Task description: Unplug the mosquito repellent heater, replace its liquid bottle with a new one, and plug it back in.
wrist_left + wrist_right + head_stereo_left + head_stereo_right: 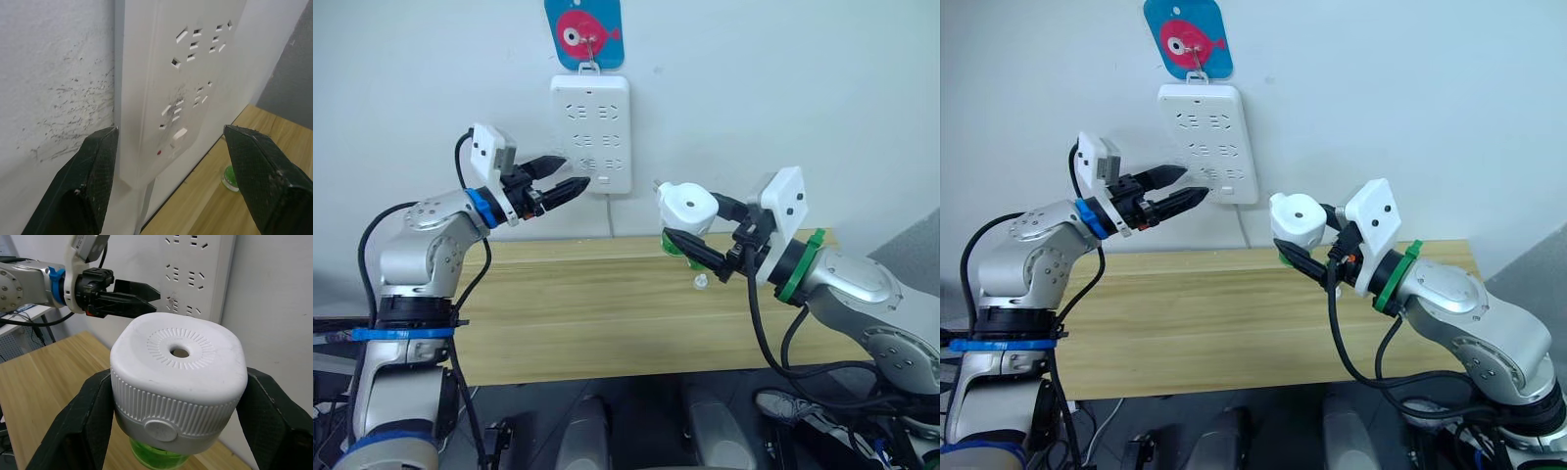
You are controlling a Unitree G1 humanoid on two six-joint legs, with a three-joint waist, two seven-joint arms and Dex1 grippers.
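Observation:
The mosquito repellent heater (178,367) is a white rounded unit with a round vent hole, held in the air above the wooden table (587,313). My right gripper (688,220) is shut on its sides. A green liquid bottle (156,455) hangs under it. The prongs are just visible. My left gripper (573,173) is open up at the white wall power strip (591,132). Its fingers (93,171) straddle the strip's lower end by the switch without touching it. The heater is right of the strip and lower.
A small clear cap (701,282) lies on the table under my right gripper. The green bottle hangs above the table, partly hidden. The strip's cable (610,220) drops behind the table. A blue fish hanger (585,34) holds the strip.

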